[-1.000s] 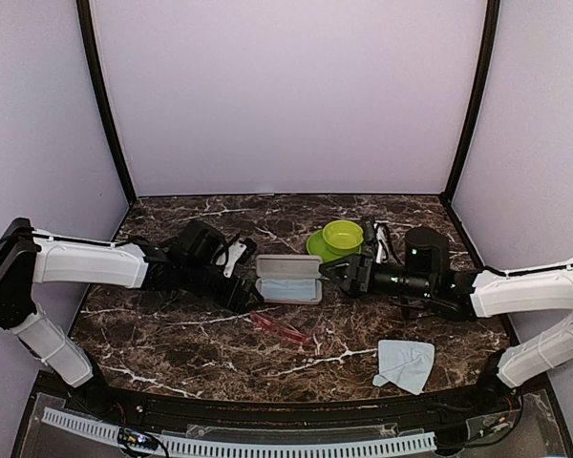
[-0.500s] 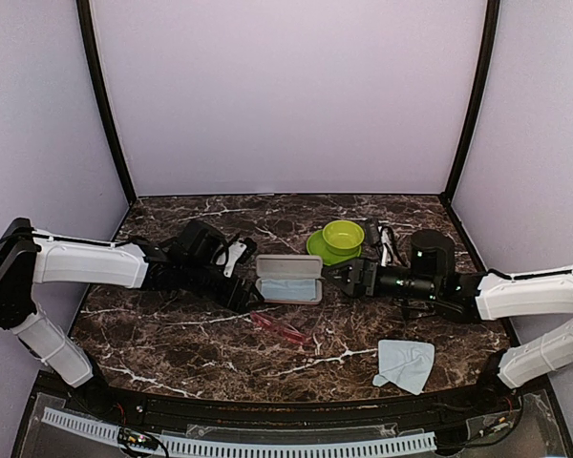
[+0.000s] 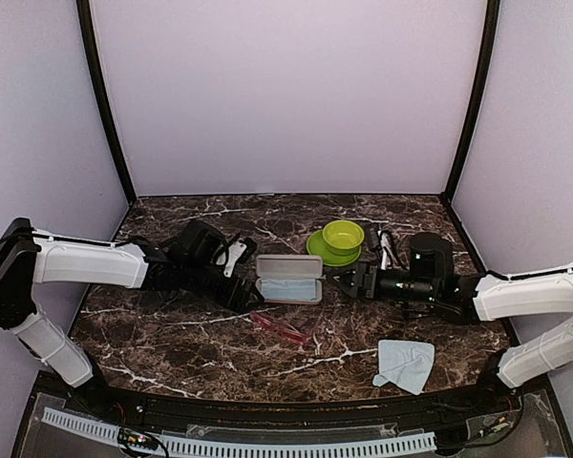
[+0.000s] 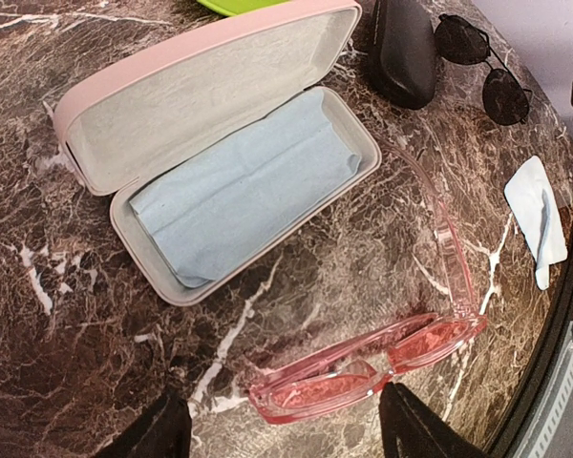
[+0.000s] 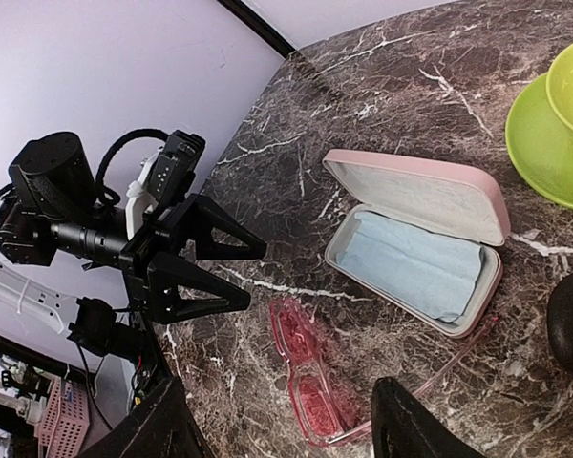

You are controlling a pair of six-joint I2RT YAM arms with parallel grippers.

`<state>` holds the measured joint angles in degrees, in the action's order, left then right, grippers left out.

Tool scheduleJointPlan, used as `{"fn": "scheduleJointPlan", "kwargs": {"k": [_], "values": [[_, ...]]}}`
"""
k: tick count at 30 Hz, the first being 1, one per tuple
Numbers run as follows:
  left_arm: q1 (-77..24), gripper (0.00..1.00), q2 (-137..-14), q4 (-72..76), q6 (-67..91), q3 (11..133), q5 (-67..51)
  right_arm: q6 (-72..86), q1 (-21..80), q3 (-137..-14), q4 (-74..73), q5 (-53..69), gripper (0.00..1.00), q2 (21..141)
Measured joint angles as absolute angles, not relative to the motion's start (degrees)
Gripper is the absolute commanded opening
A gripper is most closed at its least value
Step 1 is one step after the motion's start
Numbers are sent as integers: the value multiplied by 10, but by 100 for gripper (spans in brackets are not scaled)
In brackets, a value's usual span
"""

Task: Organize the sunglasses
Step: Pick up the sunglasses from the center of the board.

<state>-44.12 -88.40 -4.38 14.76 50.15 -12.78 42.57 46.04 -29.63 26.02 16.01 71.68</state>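
Surface (image 3: pixel 172 334): dark marble pattern, two arms reaching in low from either side.

Left gripper (image 5: pixel 257 277): jaws apart, nothing between them. It hangs low over the surface, just left of the pink case (image 3: pixel 288 279).

Right gripper (image 3: pixel 347 281): jaws apart, holding nothing, just right of the same case.

Red-pink sunglasses (image 4: pixel 363 374): lying half folded on the surface in front of the case, on the near side, between the two grippers. One temple arm runs back toward the case's right corner; contact there cannot be confirmed.

Black wire sunglasses (image 4: pixel 463 40): lying flat at the far right of the surface, just beside the black oval case (image 4: pixel 401 48), which is closed.

The pink case stands open, lid tipped back, with a pale blue cloth (image 4: pixel 239 191) lying inside. Nothing else is in it.

Other items: a green bowl (image 3: pixel 344 233) set on a green plate (image 3: pixel 317 246), behind the case and to its right. A second light blue cloth (image 3: pixel 406 364) lies crumpled near the front right edge, well apart from both pairs.

Obstructions: the right arm lies across the space in front of the black case and wire pair in the top view, partly hiding them.
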Motion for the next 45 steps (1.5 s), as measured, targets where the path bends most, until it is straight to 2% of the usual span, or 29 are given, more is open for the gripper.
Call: {"fn": "scheduleJointPlan", "kwargs": {"k": [34, 35, 36, 38, 45], "values": [[-441, 70, -884, -44, 148, 502, -128, 426, 460, -290, 284, 168, 66, 760], [-441, 70, -884, -44, 148, 502, -128, 426, 460, -290, 284, 168, 70, 760], [-441, 70, -884, -44, 148, 502, -128, 425, 460, -290, 284, 168, 80, 760], [-441, 70, -884, -44, 148, 502, -128, 430, 460, -290, 284, 168, 88, 760], [-441, 70, -884, -44, 148, 502, -128, 436, 460, -290, 277, 167, 100, 759]]}}
